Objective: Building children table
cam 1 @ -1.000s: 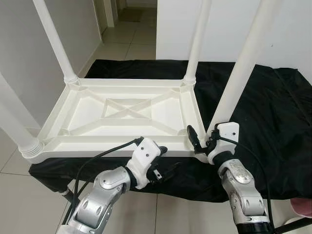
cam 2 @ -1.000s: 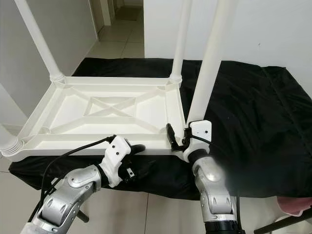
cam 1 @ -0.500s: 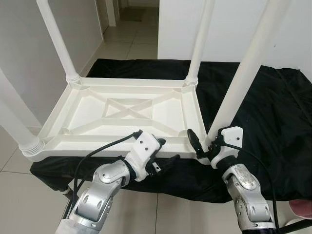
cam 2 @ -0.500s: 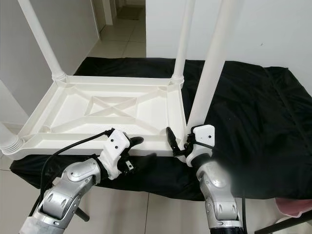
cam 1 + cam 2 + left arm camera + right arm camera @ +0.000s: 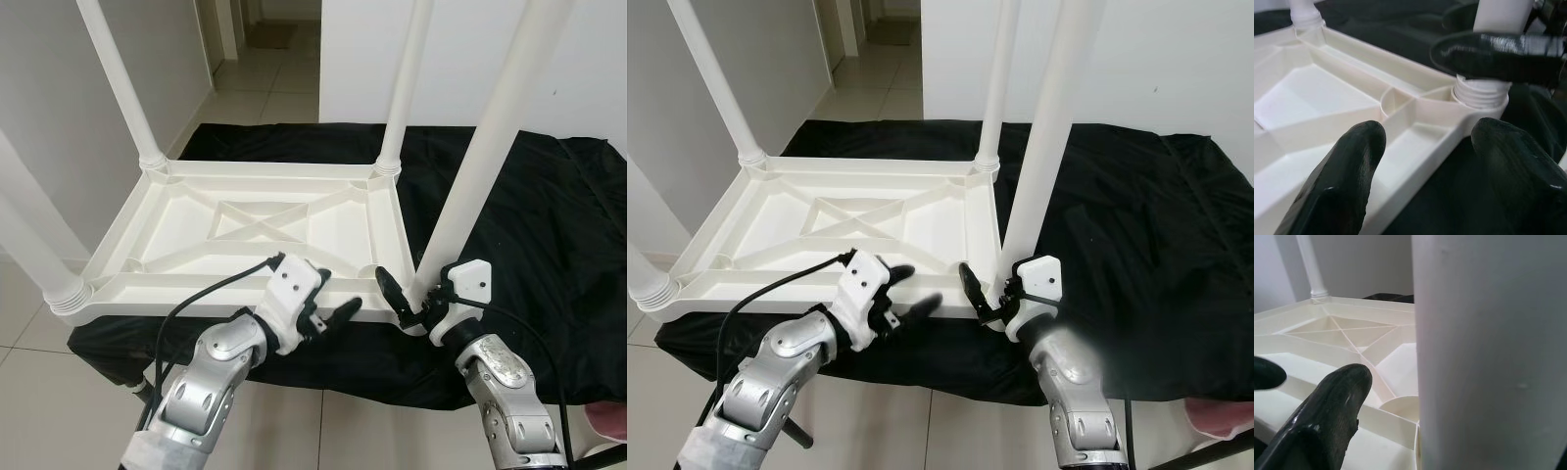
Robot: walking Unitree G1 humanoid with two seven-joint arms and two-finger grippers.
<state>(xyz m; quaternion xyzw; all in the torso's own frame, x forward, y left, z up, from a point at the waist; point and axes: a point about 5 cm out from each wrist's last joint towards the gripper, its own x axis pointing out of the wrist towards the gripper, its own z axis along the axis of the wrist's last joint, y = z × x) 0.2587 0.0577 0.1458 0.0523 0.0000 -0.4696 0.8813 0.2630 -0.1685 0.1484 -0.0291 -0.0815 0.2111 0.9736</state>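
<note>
At table leg [image 5: 470,186], right claw [image 5: 416,299]

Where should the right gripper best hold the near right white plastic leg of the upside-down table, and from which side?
Probably low on the white plastic leg, just above its threaded base, coming from the robot's side: the shaft is a smooth round cylinder, upright with a slight tilt. The right gripper is already there, fingers open around it.

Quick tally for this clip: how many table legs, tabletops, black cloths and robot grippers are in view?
Table legs: 4 (far left, far right, near right, near left)
Tabletop: 1
Black cloth: 1
Grippers: 2 (left gripper, right gripper)
Total: 8
</note>
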